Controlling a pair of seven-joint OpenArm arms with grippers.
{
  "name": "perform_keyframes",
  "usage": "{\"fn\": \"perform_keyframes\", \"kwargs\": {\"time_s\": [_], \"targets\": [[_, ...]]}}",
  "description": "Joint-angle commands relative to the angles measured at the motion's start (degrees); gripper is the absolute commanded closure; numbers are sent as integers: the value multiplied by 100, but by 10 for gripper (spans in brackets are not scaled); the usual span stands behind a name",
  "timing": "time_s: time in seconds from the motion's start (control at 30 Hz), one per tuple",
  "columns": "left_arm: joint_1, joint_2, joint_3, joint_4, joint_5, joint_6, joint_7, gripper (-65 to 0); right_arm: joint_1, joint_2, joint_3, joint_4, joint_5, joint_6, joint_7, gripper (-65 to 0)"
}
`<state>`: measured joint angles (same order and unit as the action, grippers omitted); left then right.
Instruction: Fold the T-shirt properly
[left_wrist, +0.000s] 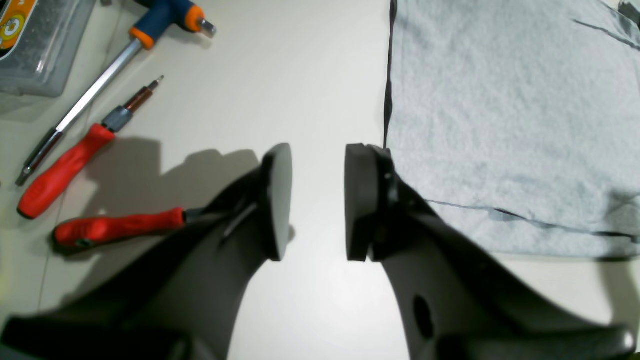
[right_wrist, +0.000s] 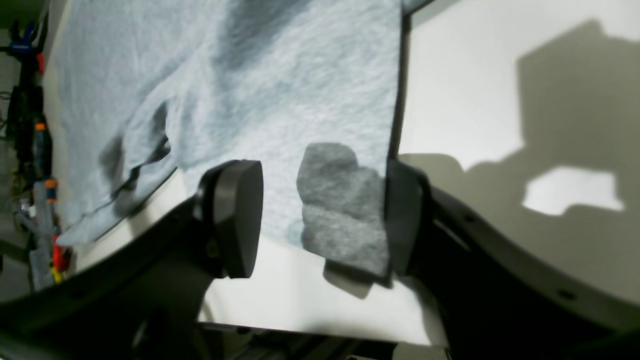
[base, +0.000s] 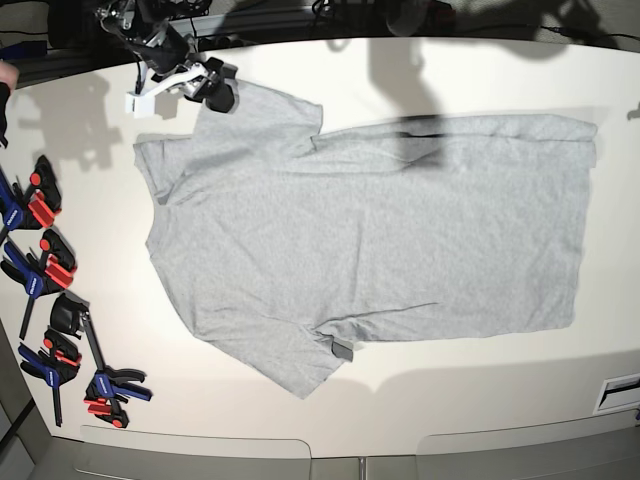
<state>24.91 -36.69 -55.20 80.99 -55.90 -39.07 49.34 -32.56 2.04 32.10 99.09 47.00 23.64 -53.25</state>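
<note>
Black padded jaws of the left gripper (left_wrist: 318, 202) stand apart over bare white table (left_wrist: 310, 75), gripping nothing, one pad just at the edge of the light heather-grey cotton T-shirt (base: 370, 240). Jaws of the right gripper (right_wrist: 322, 220) gape wide with a small darker fold of the shirt's edge between them, lying against one pad; neither clamps it. Outward, the shirt lies spread flat, plain side up, across the table's middle. It looks light, limp and easily rucked, so I'd judge a hem corner or sleeve seam the safest hold. Red-handled screwdrivers (left_wrist: 65, 165) lie aside.
</note>
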Motion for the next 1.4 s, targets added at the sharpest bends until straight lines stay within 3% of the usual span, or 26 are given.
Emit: {"fn": "perform_keyframes", "kwargs": {"time_s": [0.0,0.13,0.23,0.37,0.57,0.8,0.97,1.37], "targets": [[2,-160,-63,85,-136,-13,-138,-166,-48,35,13,37,-24,17,-79,-335],[2,-160,-63,85,-136,-13,-138,-166,-44,35,13,42,186,48,-72,-152],[2,-157,-63,85,-136,-13,-138,-166,109,35,13,44,326,321,11,0],[2,-160,-63,85,-136,-13,-140,-166,691,35,2,44,494,529,11,0],[2,-160,-63,85,-136,-15,-140,-166,1606,35,-463,44,247,553,111,0],[2,-160,-63,85,-133,-13,-140,-166,2245,33,-1591,42,-1176,531,811,0],[0,-160,-63,85,-136,-15,-140,-166,2461,33,-2057,42,-2026,210,1373,0],[2,-160,-63,85,-136,-15,-142,-166,2830,33,-2164,42,-2203,94,1602,0]]}}
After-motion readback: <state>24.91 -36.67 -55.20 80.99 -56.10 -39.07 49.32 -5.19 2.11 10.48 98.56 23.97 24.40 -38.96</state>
